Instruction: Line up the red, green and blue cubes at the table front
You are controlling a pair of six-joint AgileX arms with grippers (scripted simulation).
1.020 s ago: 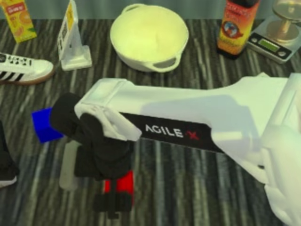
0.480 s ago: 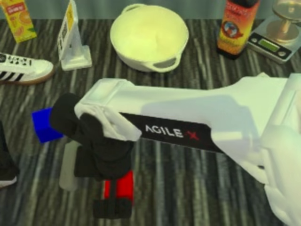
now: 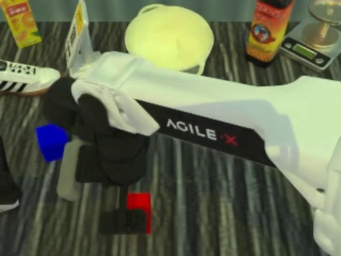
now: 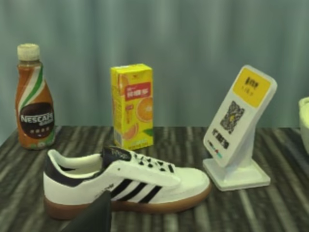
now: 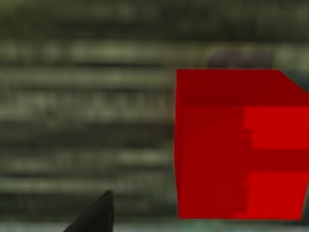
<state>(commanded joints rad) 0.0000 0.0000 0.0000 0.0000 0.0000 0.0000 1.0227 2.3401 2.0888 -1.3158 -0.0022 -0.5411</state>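
Observation:
The red cube (image 3: pixel 139 204) sits on the striped table (image 3: pixel 224 213) near the front edge, with nothing holding it. My right gripper (image 3: pixel 126 221) hangs just above and in front of it, open. In the right wrist view the red cube (image 5: pixel 239 145) rests on the table to one side of the single dark fingertip (image 5: pixel 99 212) that shows. The blue cube (image 3: pixel 50 141) lies at the left, beside the right arm's wrist. The green cube is hidden. My left gripper (image 3: pixel 5 189) is parked at the table's left edge.
A pale block (image 3: pixel 68 173) is part of the right wrist. At the back stand a juice box (image 3: pixel 20 21), a QR stand (image 3: pixel 80 42), a cream pot (image 3: pixel 168 37), a sauce bottle (image 3: pixel 269 29) and a scale (image 3: pixel 309 45). A white shoe (image 3: pixel 26 77) lies back left.
The right gripper has let go of the red cube and risen, its arm now looming larger. The cube stays on the table front. The left arm has not moved.

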